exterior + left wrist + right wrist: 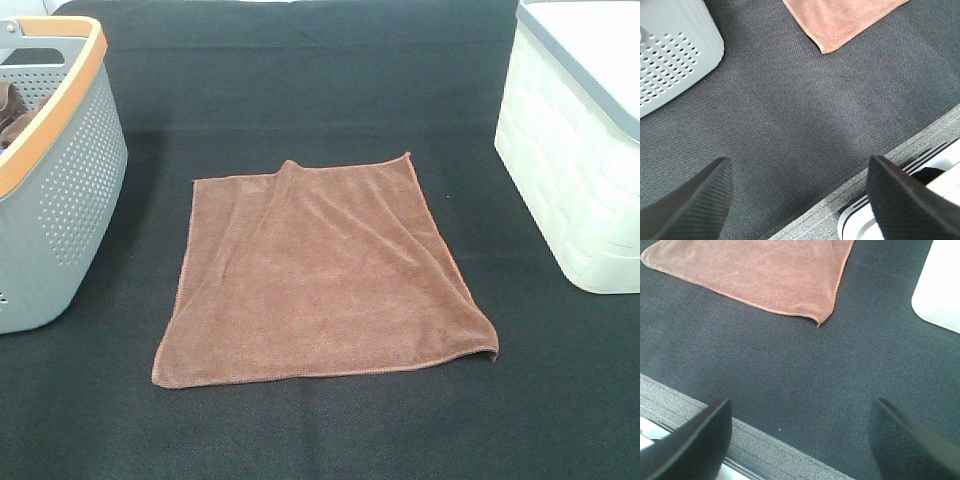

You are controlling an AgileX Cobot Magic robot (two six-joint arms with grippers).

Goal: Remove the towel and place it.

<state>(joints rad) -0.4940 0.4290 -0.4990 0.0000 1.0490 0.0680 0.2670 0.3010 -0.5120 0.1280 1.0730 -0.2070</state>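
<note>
The towel (325, 275), a reddish-brown microfibre cloth with a stitched hem, lies spread nearly flat on the black table covering (320, 80), midway between the two containers and apart from both. One soft fold runs from its far edge toward the centre, and its near right corner is slightly curled. At the left of the high view stands a grey perforated basket (70, 190) with an orange rim; a bunched brown cloth (10, 112) rests inside it. At the right stands a white ribbed bin (570, 190) with a grey rim. Neither arm appears in the high view. In the left wrist view, the left gripper (800, 202) hovers over bare covering near the table's front edge, jaws spread wide with nothing between them; a towel corner and the basket wall lie ahead of it. In the right wrist view, the right gripper (800, 440) is likewise spread wide and empty above bare covering, with the curled towel corner and the white bin ahead of it.
</note>
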